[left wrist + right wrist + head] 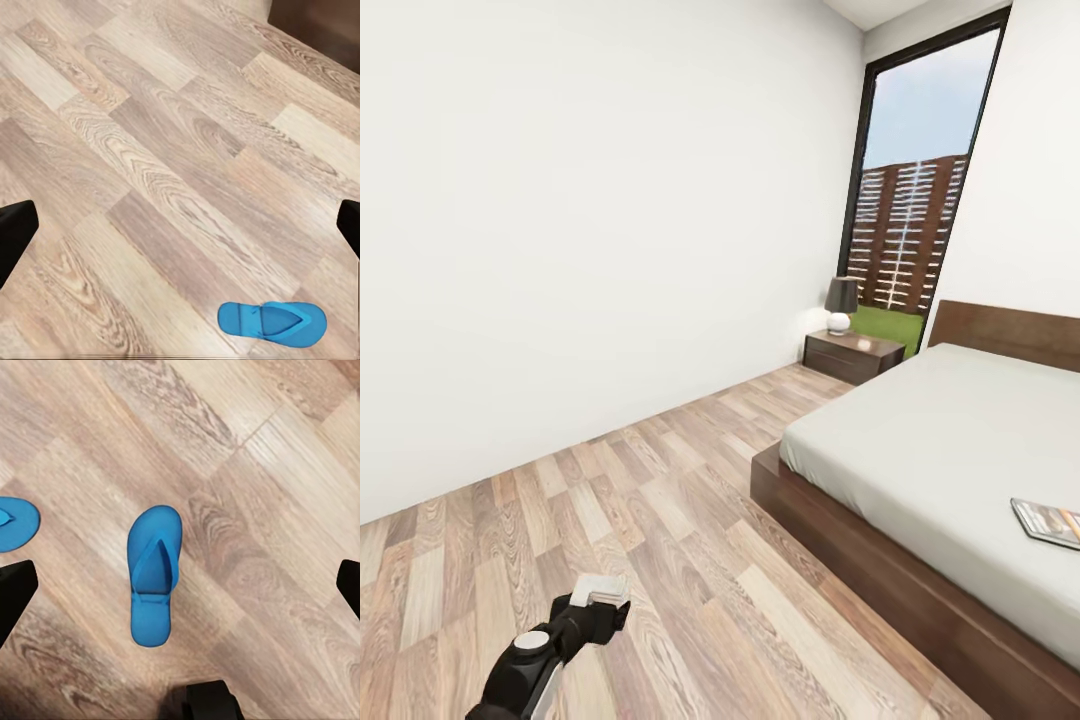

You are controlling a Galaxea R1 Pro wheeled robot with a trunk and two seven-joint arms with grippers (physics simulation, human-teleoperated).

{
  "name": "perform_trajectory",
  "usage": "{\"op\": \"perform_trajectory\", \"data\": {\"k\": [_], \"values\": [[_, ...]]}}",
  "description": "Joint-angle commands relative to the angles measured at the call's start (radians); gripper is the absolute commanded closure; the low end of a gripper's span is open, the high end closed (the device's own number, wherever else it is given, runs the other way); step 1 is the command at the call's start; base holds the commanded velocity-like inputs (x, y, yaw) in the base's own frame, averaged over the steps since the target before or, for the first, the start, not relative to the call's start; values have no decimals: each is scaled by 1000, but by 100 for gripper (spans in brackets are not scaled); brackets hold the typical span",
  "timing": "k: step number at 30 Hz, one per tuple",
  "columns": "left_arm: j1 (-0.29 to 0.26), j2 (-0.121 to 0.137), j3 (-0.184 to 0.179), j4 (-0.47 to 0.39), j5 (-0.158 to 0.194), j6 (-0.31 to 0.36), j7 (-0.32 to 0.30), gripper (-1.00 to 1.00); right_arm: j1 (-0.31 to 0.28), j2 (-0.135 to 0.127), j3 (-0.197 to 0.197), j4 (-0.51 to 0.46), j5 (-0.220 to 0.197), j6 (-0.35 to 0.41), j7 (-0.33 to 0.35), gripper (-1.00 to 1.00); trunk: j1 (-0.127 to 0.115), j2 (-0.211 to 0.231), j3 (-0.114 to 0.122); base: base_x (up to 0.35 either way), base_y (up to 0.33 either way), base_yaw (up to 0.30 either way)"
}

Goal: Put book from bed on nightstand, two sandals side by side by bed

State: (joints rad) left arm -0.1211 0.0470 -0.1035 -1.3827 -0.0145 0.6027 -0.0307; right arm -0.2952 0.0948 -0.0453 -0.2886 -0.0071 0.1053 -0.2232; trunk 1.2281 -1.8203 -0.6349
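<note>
Task status, judged from the present layout: nothing is done yet. You have three moves left, the book to a nightstand and both sandals set side by side next to the bed.

Head view, left to right. Your left gripper (600, 592) sits low at 7 o'clock over the wood-plank floor (660, 500), holding nothing; from this angle I cannot tell how wide it stands. At about 3 o'clock, far back against the white wall (560, 220), the nightstand (852, 355) carries a dark-shaded lamp (841, 304) and stands just beside the head of the bed (950, 450), before the tall window (915, 200). The book (1048, 522) lies flat on the pale grey mattress at 4 o'clock, near the right frame edge, dark cover with orange lettering, thin.

Left wrist view: black fingertips (15, 232) are spread wide at both frame edges, empty. One bright blue sandal (272, 322) lies flat on the planks, strap up.

Right wrist view: the right gripper (180, 589) is likewise spread wide and empty, with a sandal (154, 574) lying flat on the floor between its fingers' lines. A second blue sandal (15, 521) shows partly, nearby but apart, not parallel to the first.
</note>
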Motion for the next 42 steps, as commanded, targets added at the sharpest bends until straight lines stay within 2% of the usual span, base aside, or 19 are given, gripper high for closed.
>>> {"op": "perform_trajectory", "data": {"k": [1, 5, 6, 10, 15, 16, 19, 27, 31, 39, 42], "values": [[-4, -1, 3, -38, -2, 52, -3, -100, 0, 1, -5, -2, -1, 5, -2, -100, 4, -8, -4, 0, 0, 0], [-44, -9, 7, -142, -1, 208, -3, -100, -1, 0, -4, -3, -1, 5, -2, -100, 19, -36, -17, 0, 0, 0], [-44, -9, 7, -142, -1, 208, -3, -100, -1, 0, -4, -3, -1, 5, -2, -100, 23, -43, -20, 0, 0, 0], [-129, -25, 7, -184, -1, 310, -3, -100, -1, 0, -4, -3, 0, 5, -2, -100, 38, -71, -33, 0, 0, 0], [-242, -39, 5, -203, -1, 371, -3, -100, -1, 1, -4, -3, 2, 5, -2, -100, 58, -106, -48, 0, 0, 0], [-242, -39, 5, -203, -1, 371, -3, -100, -1, 1, -4, -3, 2, 5, -2, -100, 61, -113, -51, 0, 0, 0], [-293, -40, 4, -208, -2, 391, -5, -100, -1, 2, -4, -4, 3, 5, -2, -100, 65, -120, -54, 0, 0, 0], [-337, -41, 3, -203, -8, 389, 0, -100, -6, 1, -3, -7, 7, 9, -2, -100, 96, -176, -80, 0, 0, 0], [-342, -42, 3, -183, -11, 357, 2, -100, -19, 0, -3, -6, 8, 25, -3, -100, 111, -204, -92, 0, 0, 0], [-348, -43, 5, -91, -10, 288, 4, -100, -33, 0, -2, -12, 11, 48, -3, -100, 142, -260, -117, 0, 0, 0], [-348, -44, 5, -35, -7, 243, 3, -100, -42, -1, -2, -13, 11, 52, -3, -100, 153, -281, -127, 0, 0, 0]]}}
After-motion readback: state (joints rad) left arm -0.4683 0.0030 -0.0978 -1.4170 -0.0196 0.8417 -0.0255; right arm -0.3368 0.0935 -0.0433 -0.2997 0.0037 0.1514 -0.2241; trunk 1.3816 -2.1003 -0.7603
